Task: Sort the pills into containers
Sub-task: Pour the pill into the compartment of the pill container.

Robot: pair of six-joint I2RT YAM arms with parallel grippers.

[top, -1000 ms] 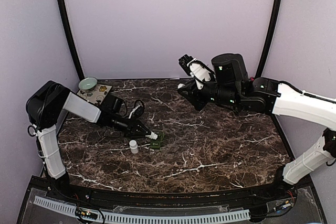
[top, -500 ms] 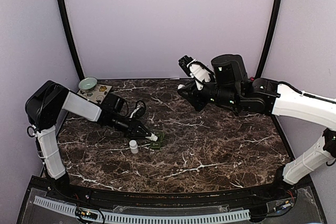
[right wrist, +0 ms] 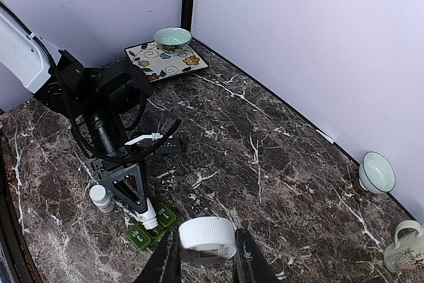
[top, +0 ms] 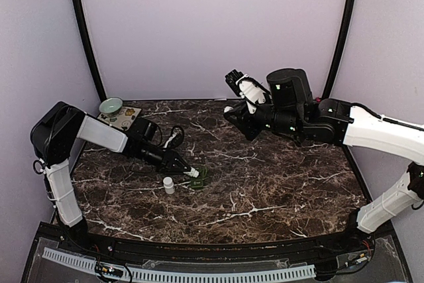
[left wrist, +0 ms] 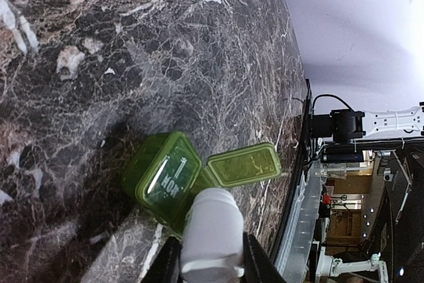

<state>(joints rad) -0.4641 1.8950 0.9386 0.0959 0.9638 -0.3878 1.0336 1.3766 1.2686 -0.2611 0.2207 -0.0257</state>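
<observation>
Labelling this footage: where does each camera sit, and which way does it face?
Top external: high behind the bases, facing the table; left arm, right arm show.
Left wrist: low, facing the green box; left gripper holds white bottle.
Right wrist: raised, facing left arm; right gripper holds a bottle cap.
All share the green box.

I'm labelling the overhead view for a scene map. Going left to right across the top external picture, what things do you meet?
Teal bowl → standing white bottle → green pill box → raised white bottle cap held in the right end effector.
</observation>
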